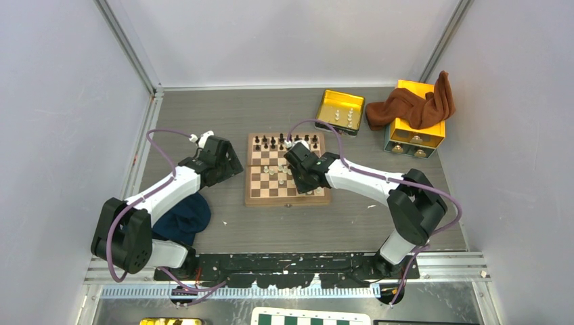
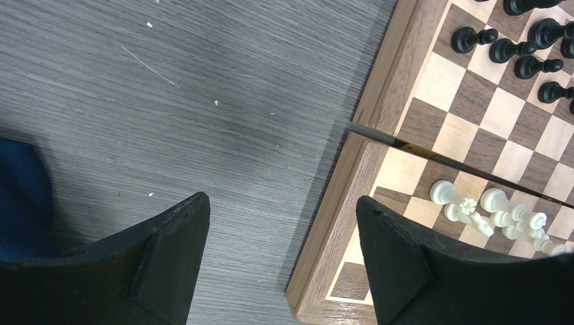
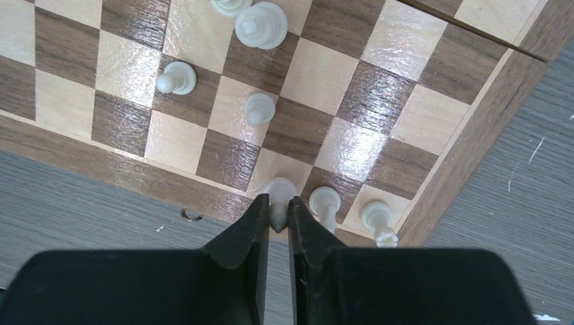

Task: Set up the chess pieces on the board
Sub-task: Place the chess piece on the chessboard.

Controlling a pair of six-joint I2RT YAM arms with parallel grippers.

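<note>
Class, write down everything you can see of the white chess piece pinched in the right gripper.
The white piece is small, cream and glossy. Its round base shows over a light square in the edge row of the board; its slim upper part runs between the black fingers of the right gripper, which pinch it from both sides. It looks upright. Whether its base touches the board cannot be told. Two other white pieces stand beside it, apart.
</note>
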